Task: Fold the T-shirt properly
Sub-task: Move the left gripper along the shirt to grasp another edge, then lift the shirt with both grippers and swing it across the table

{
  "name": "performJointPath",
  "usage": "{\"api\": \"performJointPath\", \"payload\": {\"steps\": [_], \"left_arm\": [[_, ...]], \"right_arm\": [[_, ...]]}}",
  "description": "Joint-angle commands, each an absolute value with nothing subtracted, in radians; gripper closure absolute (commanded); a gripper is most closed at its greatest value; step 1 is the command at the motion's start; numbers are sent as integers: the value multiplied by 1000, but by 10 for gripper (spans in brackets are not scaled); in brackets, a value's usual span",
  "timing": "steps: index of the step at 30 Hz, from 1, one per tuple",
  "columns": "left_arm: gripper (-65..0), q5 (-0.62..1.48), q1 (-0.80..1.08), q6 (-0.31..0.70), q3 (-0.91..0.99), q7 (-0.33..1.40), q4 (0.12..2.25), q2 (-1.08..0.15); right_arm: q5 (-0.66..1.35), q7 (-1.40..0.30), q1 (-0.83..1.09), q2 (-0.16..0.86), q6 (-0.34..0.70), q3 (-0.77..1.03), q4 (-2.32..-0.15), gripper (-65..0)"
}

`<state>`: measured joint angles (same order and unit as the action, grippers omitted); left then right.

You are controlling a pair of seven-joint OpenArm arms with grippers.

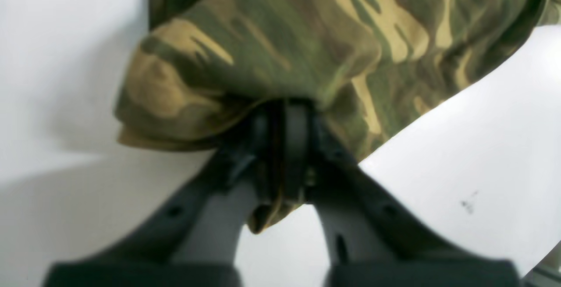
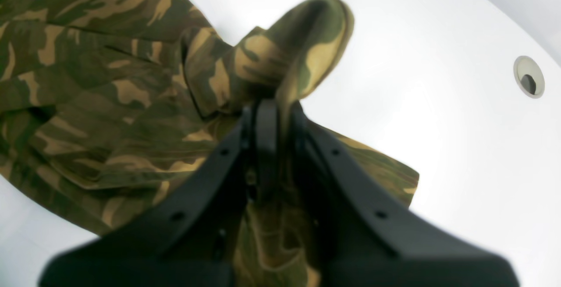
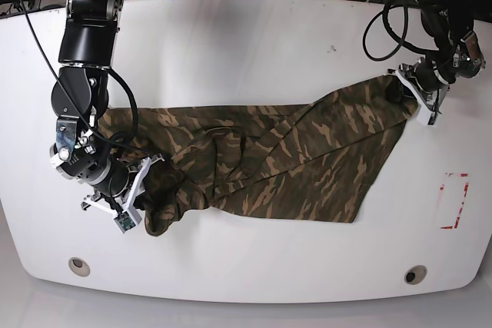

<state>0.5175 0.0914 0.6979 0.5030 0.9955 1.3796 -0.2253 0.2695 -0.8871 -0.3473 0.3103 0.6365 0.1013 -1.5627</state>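
The camouflage T-shirt (image 3: 277, 163) lies stretched across the middle of the white table (image 3: 246, 44), rumpled at its left half. My left gripper (image 1: 285, 116) is shut on a fold of the shirt (image 1: 307, 37); in the base view it (image 3: 401, 88) holds the shirt's upper right corner, lifted a little off the table. My right gripper (image 2: 269, 107) is shut on a bunched fold of the shirt (image 2: 109, 103); in the base view it (image 3: 147, 168) grips the lower left corner.
A red-marked rectangle (image 3: 453, 201) is on the table at the right. Round grommet holes sit near the front edge at the left (image 3: 76, 266) and right (image 3: 415, 275); one shows in the right wrist view (image 2: 529, 77). Cables lie beyond the table's far edge.
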Motion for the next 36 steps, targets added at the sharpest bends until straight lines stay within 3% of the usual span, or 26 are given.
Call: {"api": "performJointPath", "payload": {"steps": [1, 22, 36], "left_arm": [[0, 449, 104, 698, 499, 1036, 1383, -228], [0, 452, 147, 698, 595, 1043, 1827, -240], [0, 452, -171, 698, 538, 1113, 1845, -303]], "right_arm": [[283, -865, -377, 321, 641, 110, -1583, 0], [283, -871, -245, 321, 641, 104, -1788, 0], [275, -869, -432, 331, 673, 101, -1662, 0]]}}
